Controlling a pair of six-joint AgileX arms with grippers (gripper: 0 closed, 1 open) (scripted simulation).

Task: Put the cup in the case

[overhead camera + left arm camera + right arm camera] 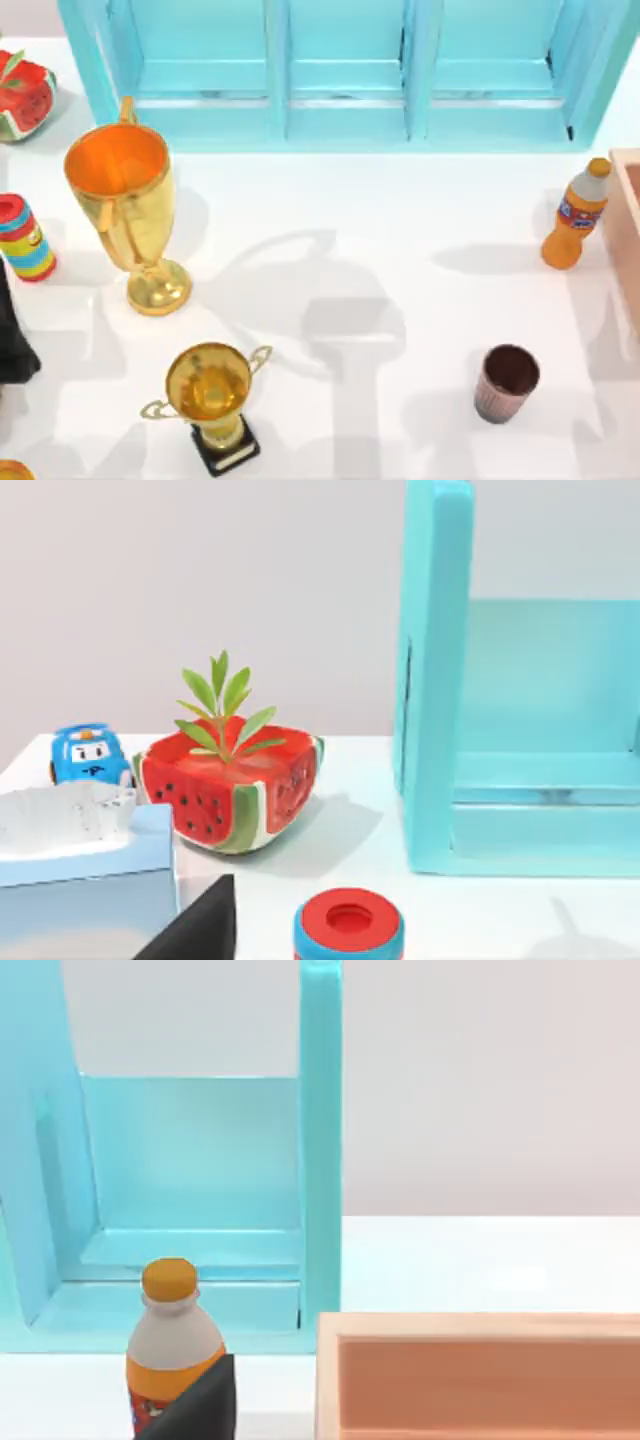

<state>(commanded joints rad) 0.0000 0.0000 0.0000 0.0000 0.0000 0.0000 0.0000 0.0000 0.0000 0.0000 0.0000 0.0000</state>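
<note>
Cup (506,382) upright on table — case (480,1375) interior bare.

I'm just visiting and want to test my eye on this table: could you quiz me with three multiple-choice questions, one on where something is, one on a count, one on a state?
1. Where does the cup stand?
A. at the table's near right
B. inside the case
C. beside the watermelon planter

2. How many gold trophies are on the table?
A. one
B. two
C. four

3. How is the orange bottle?
A. lying flat, uncapped
B. upright, capped
C. inside the cabinet

Answers:
1 A, it stands alone on bare table, apart from the case.
2 B, a tall trophy and a small trophy.
3 B, the orange bottle stands with its cap on.
</note>
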